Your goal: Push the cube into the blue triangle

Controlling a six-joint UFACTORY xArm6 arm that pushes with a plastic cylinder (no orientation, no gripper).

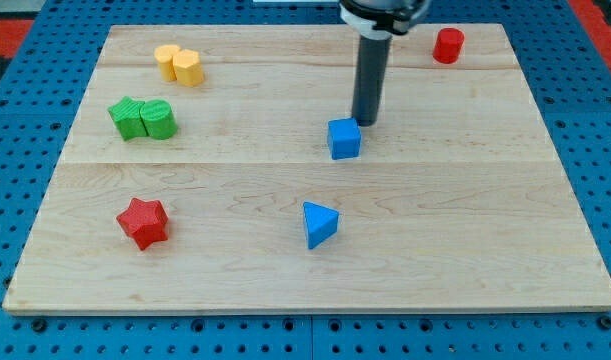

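A blue cube (344, 138) sits near the middle of the wooden board (485, 200). A blue triangle (319, 224) lies below it, toward the view's bottom and slightly left. My tip (364, 122) stands just above and to the right of the cube, touching or almost touching its upper right corner. The dark rod comes down from the view's top.
Two yellow blocks (179, 64) sit together at the upper left. Two green blocks (143, 118) sit together below them. A red star (144, 222) lies at the lower left. A red cylinder (448, 45) stands at the upper right. Blue pegboard surrounds the board.
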